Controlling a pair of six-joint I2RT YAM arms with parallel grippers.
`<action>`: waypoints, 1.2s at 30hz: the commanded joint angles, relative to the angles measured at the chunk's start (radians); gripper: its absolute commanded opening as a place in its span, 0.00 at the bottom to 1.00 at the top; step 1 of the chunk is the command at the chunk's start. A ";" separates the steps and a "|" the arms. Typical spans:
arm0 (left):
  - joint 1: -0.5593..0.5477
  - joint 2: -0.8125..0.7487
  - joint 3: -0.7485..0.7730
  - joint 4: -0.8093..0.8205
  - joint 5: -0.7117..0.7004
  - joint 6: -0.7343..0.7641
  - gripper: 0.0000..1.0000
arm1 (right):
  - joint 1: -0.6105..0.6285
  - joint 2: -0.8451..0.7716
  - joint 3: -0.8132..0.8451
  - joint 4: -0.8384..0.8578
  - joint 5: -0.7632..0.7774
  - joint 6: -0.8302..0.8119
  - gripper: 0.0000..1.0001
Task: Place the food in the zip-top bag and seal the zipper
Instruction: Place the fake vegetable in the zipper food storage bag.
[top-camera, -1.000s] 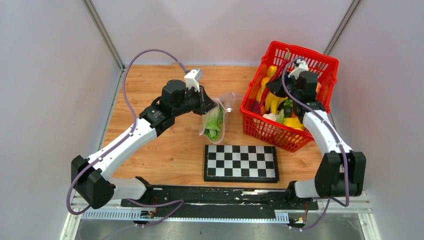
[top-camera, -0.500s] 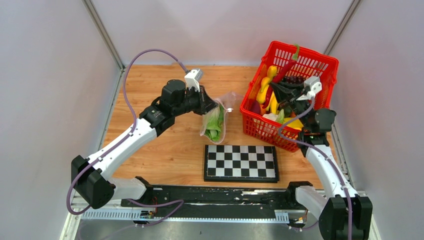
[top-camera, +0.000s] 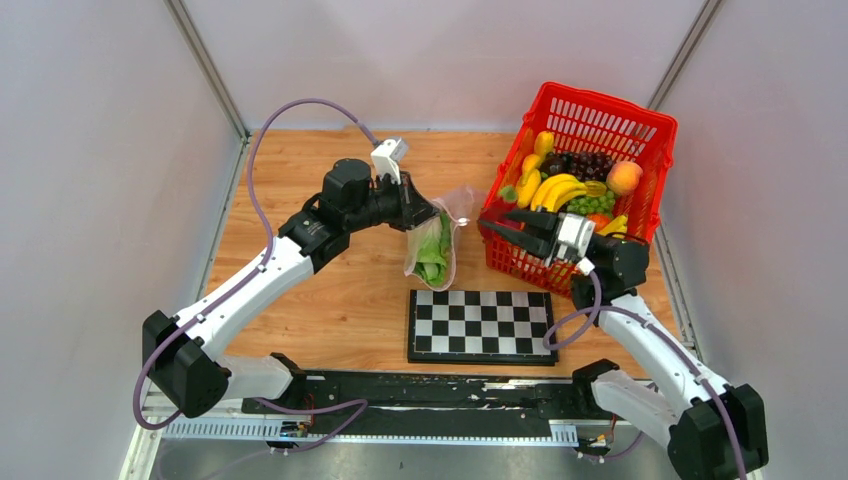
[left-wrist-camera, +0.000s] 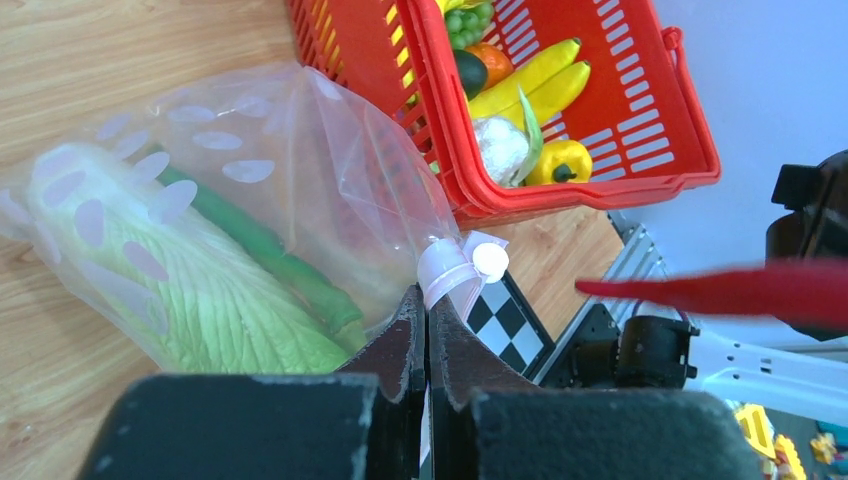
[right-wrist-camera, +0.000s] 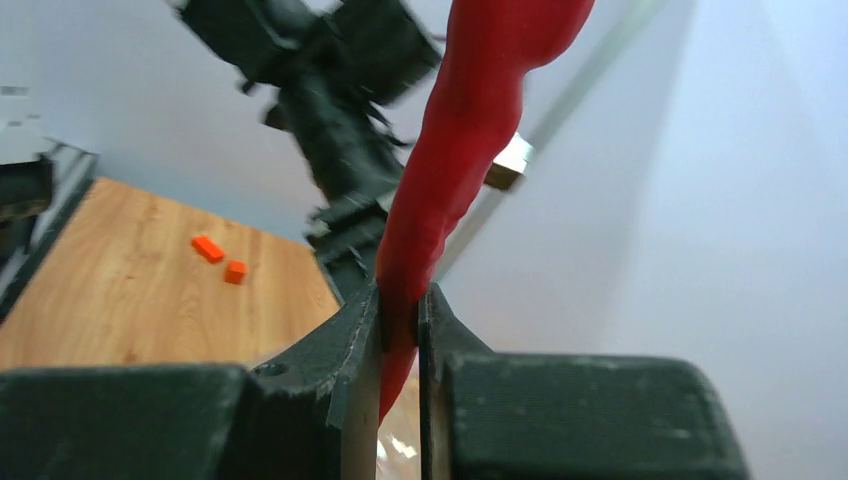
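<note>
Top external shows the left hand (top-camera: 418, 208) clenched on the zip-top bag (top-camera: 436, 240) at its zipper (left-wrist-camera: 445, 268); the right hand (right-wrist-camera: 400, 305) grasps a red pepper (right-wrist-camera: 470, 130).

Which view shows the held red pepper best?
Right wrist: the red pepper fills the frame, pinched in the right hand. Left wrist shows it sideways and blurred. From the top it is lost against the red basket.

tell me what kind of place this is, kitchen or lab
Most likely a robot test booth, not a kitchen: two white-and-black robot arms bolted to a metal rail, plain grey panel walls around a wooden tabletop, and a red plastic mesh basket of toy fruit.
</note>
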 joint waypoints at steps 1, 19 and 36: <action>0.004 -0.005 0.043 0.081 0.073 -0.040 0.00 | 0.137 0.008 0.065 -0.058 -0.128 -0.198 0.00; 0.003 -0.029 0.071 0.056 0.160 -0.047 0.00 | 0.279 0.250 0.210 -0.280 -0.241 -0.573 0.00; 0.033 -0.054 0.062 0.086 0.161 -0.074 0.00 | 0.263 0.296 0.266 -0.860 -0.025 -1.000 0.20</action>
